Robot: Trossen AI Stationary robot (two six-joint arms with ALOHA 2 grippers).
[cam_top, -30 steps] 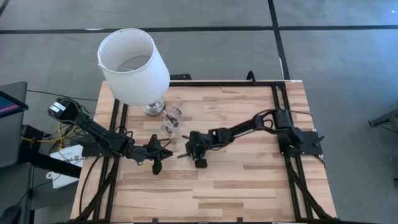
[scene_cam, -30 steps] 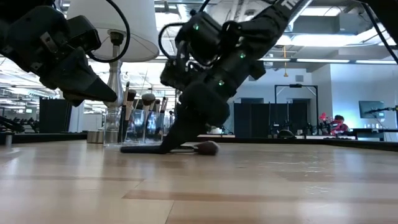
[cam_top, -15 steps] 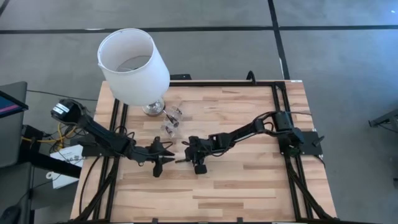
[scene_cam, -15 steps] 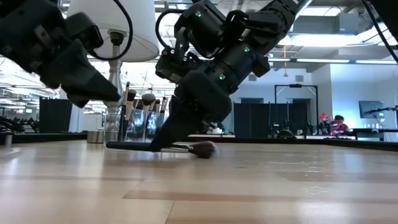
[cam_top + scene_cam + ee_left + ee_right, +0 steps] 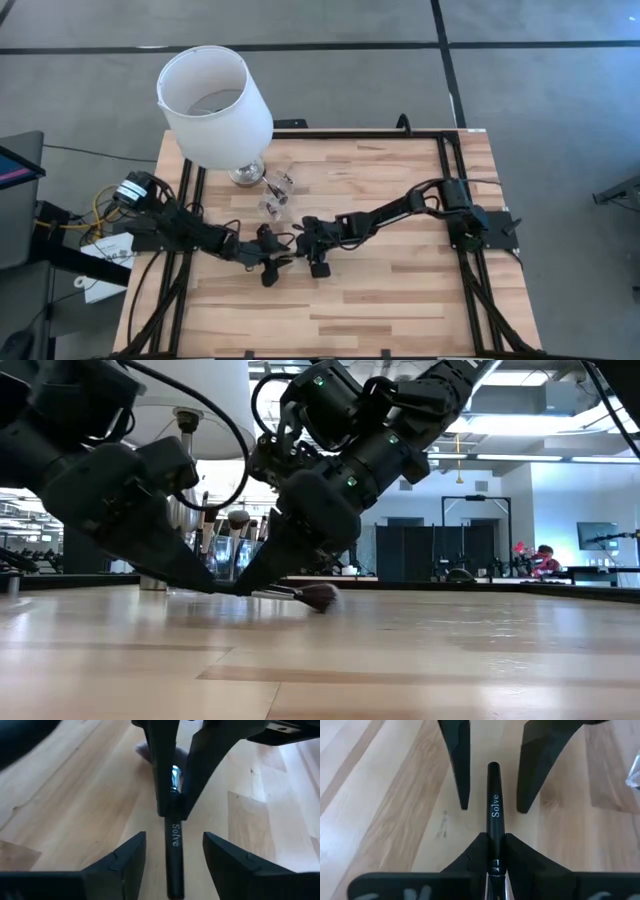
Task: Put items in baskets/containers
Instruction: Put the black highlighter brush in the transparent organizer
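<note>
A black-handled makeup brush (image 5: 300, 595) with a brown bristle head lies between my two grippers near the table's middle. My right gripper (image 5: 492, 852) is shut on it. My left gripper (image 5: 174, 836) is open, low over the table, with one finger on each side of the handle's free end (image 5: 492, 770) and touching nothing. Behind them stand clear cups (image 5: 276, 192) that hold several upright brushes (image 5: 228, 530). My right gripper pinches the brush between its two fingers where the black handle (image 5: 493, 827) meets the silver ferrule (image 5: 174, 772). The fingers slant down from the table's right side and lie roughly along the brush. The handle sticks out ahead of them toward my left gripper, and the bristle head (image 5: 318, 596) sits low at the table.
A lamp with a large white shade (image 5: 215, 105) on a silver base stands at the far left, just behind the cups. Bare wood (image 5: 400, 300) stretches along the near side and to the right.
My left gripper has come down and toward the table's right, up to the brush, and has opened; its fingers now stand on either side of the handle's end. My right gripper has kept its hold, and the handle end has risen slightly while the bristle head stays low.
</note>
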